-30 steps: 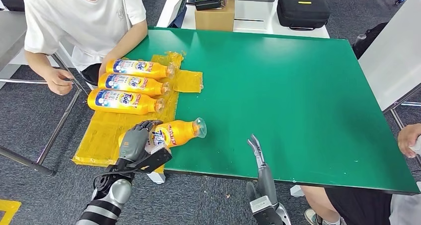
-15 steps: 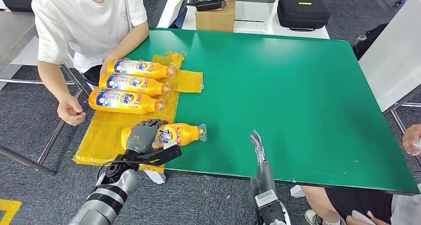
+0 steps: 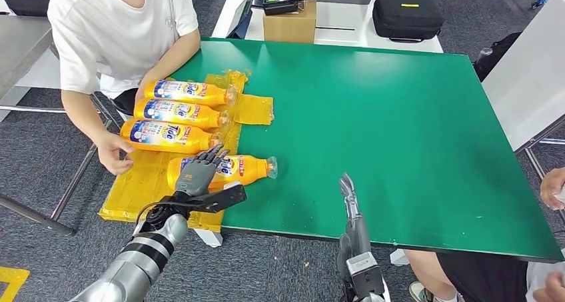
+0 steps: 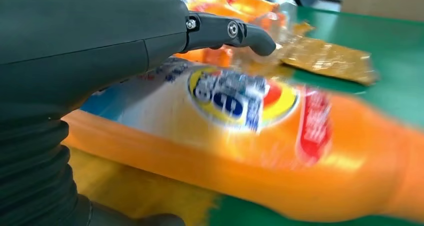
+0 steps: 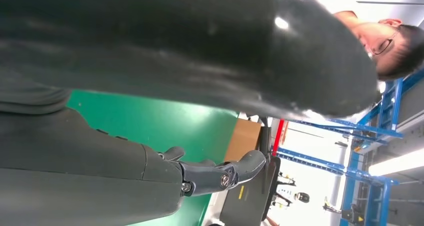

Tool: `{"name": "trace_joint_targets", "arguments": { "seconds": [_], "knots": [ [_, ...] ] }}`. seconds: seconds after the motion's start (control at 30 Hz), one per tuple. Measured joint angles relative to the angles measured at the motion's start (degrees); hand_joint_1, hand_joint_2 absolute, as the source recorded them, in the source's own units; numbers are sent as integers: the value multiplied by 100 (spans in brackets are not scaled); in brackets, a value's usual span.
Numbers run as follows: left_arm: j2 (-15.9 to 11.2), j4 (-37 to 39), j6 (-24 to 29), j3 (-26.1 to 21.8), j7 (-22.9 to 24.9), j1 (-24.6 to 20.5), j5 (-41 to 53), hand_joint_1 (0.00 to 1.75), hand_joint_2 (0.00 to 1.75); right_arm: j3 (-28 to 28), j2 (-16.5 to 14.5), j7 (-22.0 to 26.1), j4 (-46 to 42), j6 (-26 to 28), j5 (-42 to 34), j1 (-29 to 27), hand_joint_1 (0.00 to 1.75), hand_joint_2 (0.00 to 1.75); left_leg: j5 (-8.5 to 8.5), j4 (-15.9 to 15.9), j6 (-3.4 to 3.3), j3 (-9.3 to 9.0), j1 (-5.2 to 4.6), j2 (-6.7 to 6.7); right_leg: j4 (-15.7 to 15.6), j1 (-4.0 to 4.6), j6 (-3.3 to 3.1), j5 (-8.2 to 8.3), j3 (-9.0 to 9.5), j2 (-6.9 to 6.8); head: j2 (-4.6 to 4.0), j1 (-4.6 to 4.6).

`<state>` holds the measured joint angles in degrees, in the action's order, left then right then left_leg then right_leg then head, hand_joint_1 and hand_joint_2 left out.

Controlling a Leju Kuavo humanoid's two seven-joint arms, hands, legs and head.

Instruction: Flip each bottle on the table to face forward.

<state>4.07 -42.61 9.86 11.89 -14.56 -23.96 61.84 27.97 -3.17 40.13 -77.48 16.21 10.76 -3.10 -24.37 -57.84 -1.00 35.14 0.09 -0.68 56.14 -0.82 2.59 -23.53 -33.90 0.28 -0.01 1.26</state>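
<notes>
Rolled label-up since earlier, nearest bottle [image 3: 230, 169] under left robot hand [image 3: 198, 173], fingers spread, resting on it

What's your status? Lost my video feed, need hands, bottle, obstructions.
Left hand rests on nearest bottle, label up. Right hand open, holding nothing. Person's hand close beside the bottle row.

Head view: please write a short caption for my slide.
Left hand rests on the nearest of four orange bottles lying on a green table.
</notes>
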Motion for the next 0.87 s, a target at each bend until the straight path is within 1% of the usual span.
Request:
{"name": "trace_joint_targets", "arguments": {
  "seconds": [0.07, 0.13, 0.2, 0.23, 0.3, 0.37, 0.47, 0.6, 0.63, 0.77, 0.87],
  "knots": [
    [33, -78, -515, -74, -423, 10, -659, 0, 175, -12, 9, 0, 0, 21, -49, 0, 0, 0, 0, 0, 0, -5, 0, -9, 0, 0, 0, -1, 8, -7, 1, -1],
    [70, -328, -1122, -105, -782, 134, -1345, 0, 175, -13, 26, 0, 0, 56, -102, -1, 0, 0, 0, 0, 0, -7, 0, -8, 0, 0, 0, -1, 9, -9, 0, -2],
    [88, -727, -1633, -99, -948, 340, -1987, 0, 175, -12, 48, 0, 1, 130, -116, -3, 0, 0, 0, 0, 0, -5, 0, 1, 0, 0, 0, 0, 6, -8, -1, -2],
    [88, -936, -1804, -89, -969, 449, -2263, 0, 175, -9, 60, 0, 1, 190, -104, -3, 0, 0, 0, 0, 0, -4, -1, 5, 0, -1, 1, 1, 3, -7, -1, -2],
    [82, -1391, -2062, -53, -999, 649, -2851, 0, 175, 10, 90, 0, -4, 358, -83, -3, 0, 0, 0, 0, 0, 1, -1, 5, 0, -1, 1, 1, -2, -7, -1, -1],
    [85, -1832, -2189, -9, -1035, 799, -3435, 0, 175, 34, 125, 0, -48, 543, -127, -3, 0, 0, 0, -1, -1, 5, -1, 1, 0, -1, 1, 1, -6, -7, 0, -2],
    [131, -2545, -2122, 35, -1130, 1028, -4298, 0, 175, 20, 144, 0, -265, 764, -351, -27, 0, 0, 0, -1, -1, 8, -1, 5, 0, 0, 1, 1, -10, -7, 1, -1],
    [245, -3587, -1825, 87, -1200, 1401, -5253, 0, 175, -213, 14, 1, -707, 746, -603, -141, 0, 175, -3, -1, -1, 11, -1, 8, 0, 0, 0, -1, -16, -7, 1, -2],
    [274, -3807, -1741, 104, -1199, 1486, -5418, 0, 175, -273, -27, 1, -818, 805, -597, -167, 0, 175, -4, -1, 0, 13, 0, 7, 0, 0, 0, -1, -17, -7, 0, -2],
    [411, -4536, -1353, 179, -1217, 1784, -5960, 0, 175, -519, -225, 2, -1218, 1126, -650, -248, 0, 0, -5, 0, 0, 15, 0, 8, -1, 0, -1, -2, -20, -7, 0, -2],
    [488, -4823, -1214, 206, -1244, 1949, -6225, 0, 175, -704, -386, 2, -1341, 1135, -765, -291, 0, 0, -5, 0, 0, 14, 0, 9, -1, 0, -1, -2, -19, -7, 0, -2]
  ]
}}
